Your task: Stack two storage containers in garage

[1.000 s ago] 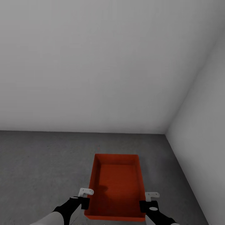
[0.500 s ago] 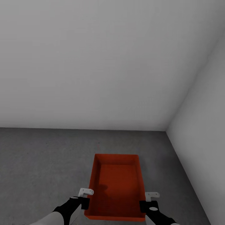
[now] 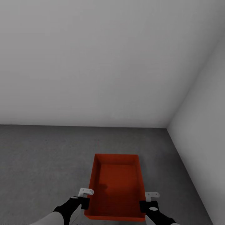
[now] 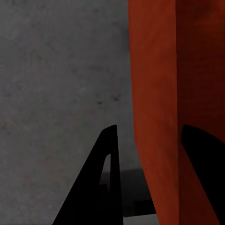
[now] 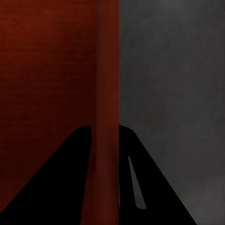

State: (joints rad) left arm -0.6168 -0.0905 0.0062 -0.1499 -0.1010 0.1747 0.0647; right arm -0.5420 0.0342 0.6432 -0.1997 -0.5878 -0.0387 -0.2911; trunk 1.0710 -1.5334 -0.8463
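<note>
Two tools clamped on one storage container (image 3: pixel 117 187), left tool (image 3: pixel 86 200) on its left wall, right tool (image 3: pixel 147 203) on its right.

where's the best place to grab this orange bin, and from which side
Grip the two long side walls of the orange bin near its close end, from above. It has no lid or handles, and each thin wall fits between fingers, as the left gripper and right gripper show.

Storage container (image 3: pixel 117 187) hides the floor (image 3: pixel 47 162) beneath it, and whether it touches down can't be judged. Its near bottom edge is within the head view. Both arms run off frame there.
</note>
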